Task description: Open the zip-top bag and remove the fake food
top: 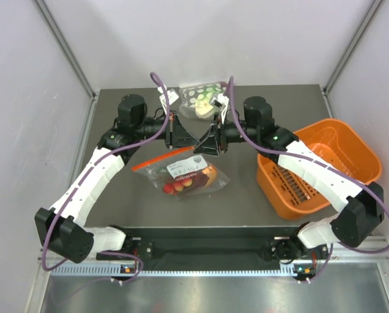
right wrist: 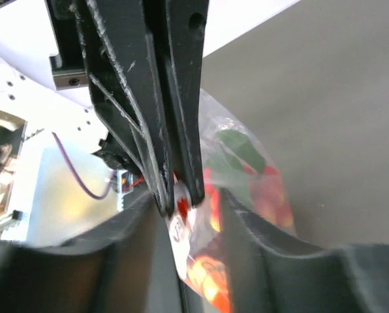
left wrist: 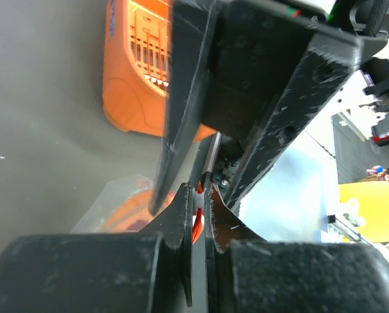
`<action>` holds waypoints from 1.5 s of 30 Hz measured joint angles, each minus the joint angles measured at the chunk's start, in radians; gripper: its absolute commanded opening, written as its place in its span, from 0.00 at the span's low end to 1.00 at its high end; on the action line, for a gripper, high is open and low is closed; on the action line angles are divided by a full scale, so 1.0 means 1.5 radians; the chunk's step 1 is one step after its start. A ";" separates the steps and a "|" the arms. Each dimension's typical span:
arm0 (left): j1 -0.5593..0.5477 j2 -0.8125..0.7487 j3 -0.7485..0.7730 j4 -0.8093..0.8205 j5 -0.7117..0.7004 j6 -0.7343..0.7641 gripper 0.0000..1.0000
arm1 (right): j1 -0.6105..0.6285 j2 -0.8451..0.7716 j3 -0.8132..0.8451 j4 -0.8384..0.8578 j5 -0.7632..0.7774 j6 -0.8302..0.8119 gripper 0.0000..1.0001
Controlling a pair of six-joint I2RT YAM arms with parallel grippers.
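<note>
above grey table, clear zip-top bag holds red fake food

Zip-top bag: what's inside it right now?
Through the clear zip-top bag show red berry-like pieces of fake food, some green, and an orange-yellow piece. The white label covers part of the contents, so the full count cannot be told.

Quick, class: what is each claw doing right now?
Left claw: closed on the red zip edge of the bag.
Right claw: around the bag; partly open; whether it is closing cannot be told.
</note>
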 measured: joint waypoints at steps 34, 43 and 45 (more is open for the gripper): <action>0.052 -0.038 -0.035 0.002 0.023 -0.004 0.06 | 0.022 -0.025 -0.097 0.155 0.070 0.093 0.00; 0.065 -0.043 -0.043 -0.006 0.032 0.014 0.06 | 0.022 -0.025 -0.098 0.157 0.082 0.102 0.00; 0.066 -0.043 -0.043 -0.014 0.032 0.024 0.06 | 0.021 -0.026 -0.104 0.162 0.086 0.105 0.00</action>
